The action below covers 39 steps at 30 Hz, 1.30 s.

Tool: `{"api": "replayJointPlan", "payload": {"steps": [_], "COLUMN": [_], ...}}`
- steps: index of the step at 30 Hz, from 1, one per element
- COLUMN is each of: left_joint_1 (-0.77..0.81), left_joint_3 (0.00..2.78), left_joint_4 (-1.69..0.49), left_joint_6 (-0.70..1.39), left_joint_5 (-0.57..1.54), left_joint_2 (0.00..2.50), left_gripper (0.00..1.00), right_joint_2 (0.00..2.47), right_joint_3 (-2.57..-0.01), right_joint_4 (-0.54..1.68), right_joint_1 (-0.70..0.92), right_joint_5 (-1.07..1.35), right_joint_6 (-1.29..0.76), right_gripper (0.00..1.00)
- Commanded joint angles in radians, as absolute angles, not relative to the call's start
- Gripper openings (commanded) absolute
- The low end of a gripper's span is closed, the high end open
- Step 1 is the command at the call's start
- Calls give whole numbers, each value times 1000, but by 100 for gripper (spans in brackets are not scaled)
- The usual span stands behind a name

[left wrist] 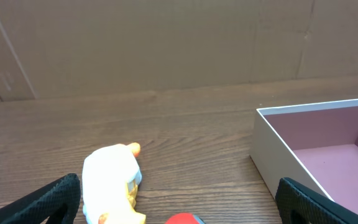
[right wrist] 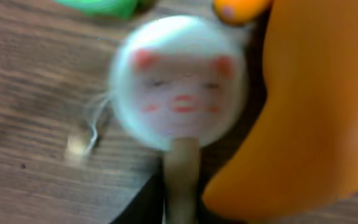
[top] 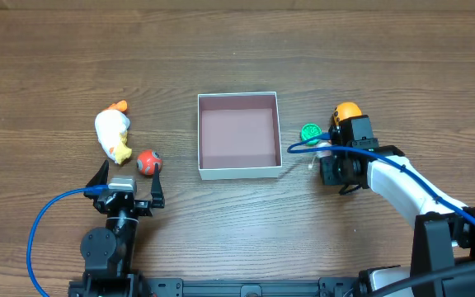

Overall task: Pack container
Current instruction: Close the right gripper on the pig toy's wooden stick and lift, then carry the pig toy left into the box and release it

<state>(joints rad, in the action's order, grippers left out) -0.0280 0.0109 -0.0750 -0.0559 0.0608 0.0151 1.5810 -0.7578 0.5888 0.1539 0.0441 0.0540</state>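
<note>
The box (top: 239, 172) sits on the table (top: 56, 58), open side up. Left of the box, the left gripper (top: 130, 176) is wide open near a red ball (top: 148, 162). Right of the box, the right gripper (top: 324, 155) is at a round white toy (right wrist: 179, 87); I cannot tell its opening.

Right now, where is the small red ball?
In the overhead view the red ball sits left of the container, beside the white plush toy and just ahead of the open left gripper.

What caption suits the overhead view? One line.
Empty container mid-table; white duck and red ball on its left, green toy right.
</note>
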Motion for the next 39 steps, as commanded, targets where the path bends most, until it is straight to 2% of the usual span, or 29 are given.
{"api": "replayJointPlan", "payload": {"steps": [1,11,18,31,39], "left_joint_1": [-34,-34,-34,-34,-34], "left_joint_3": [5,5,5,5,5], "left_joint_4": [-71,-71,-71,-71,-71], "left_joint_6": [-68,-68,-68,-68,-68], "left_joint_5": [71,71,71,71,71], "left_joint_2": [6,6,6,6,6], "left_gripper": [100,100,100,100,100], "right_joint_2": [1584,1584,1581,1565,1566], "right_joint_3": [-789,-948,-1102,-1363,-1374], "right_joint_4": [637,802,931,1038,913], "right_joint_1": [158,158,193,453,639], "right_joint_5": [109,192,200,131,89], "right_joint_6": [47,17,2,-87,-186], "right_gripper": [14,4,4,4,4]}}
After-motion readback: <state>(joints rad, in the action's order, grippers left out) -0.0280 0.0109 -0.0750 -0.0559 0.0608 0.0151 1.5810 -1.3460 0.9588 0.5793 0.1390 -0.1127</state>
